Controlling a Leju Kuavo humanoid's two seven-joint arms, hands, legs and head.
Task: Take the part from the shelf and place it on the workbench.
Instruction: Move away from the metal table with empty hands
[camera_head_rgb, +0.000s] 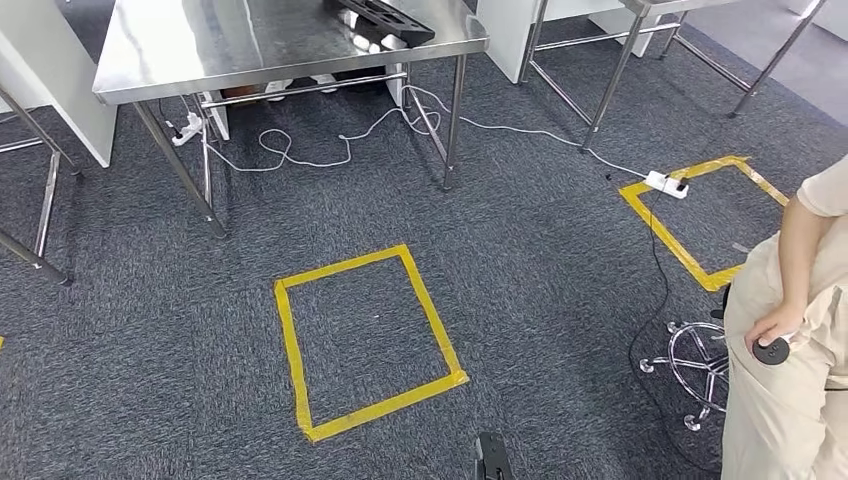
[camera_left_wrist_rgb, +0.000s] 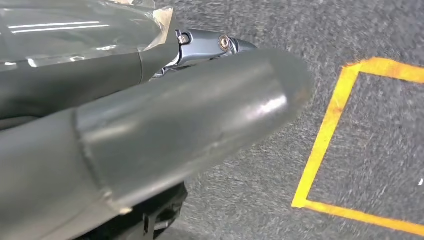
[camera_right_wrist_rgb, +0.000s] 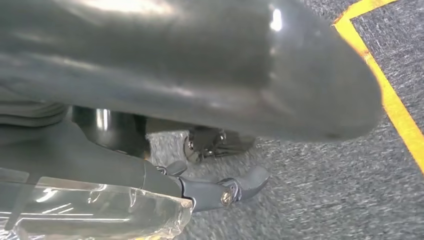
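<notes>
1. A black part (camera_head_rgb: 385, 20) lies on the steel workbench (camera_head_rgb: 200, 50), near the bench's right front corner; the picture's upper edge cuts it off.
2. The left hand (camera_left_wrist_rgb: 165, 120) hangs over grey carpet (camera_head_rgb: 540, 260). Its thick thumb and one dark finger (camera_left_wrist_rgb: 210, 44) point outward. I cannot tell whether it grasps anything.
3. The right hand (camera_right_wrist_rgb: 200, 75) also hangs over the carpet, thumb and a finger (camera_right_wrist_rgb: 225, 192) stretched forward. Whether it is released or clenched cannot be told.
4. A square of yellow tape (camera_head_rgb: 365, 340) marks the carpet in front of the workbench, well apart from its legs.
5. A white cable (camera_head_rgb: 330, 150) loops under the bench and runs to a power strip (camera_head_rgb: 666, 184) lying on the edge of a second tape square (camera_head_rgb: 700, 215).
6. A person (camera_head_rgb: 790, 330) in beige stands at the right, holding a small round black thing (camera_head_rgb: 771, 350), beside a chrome chair base (camera_head_rgb: 695, 365).
</notes>
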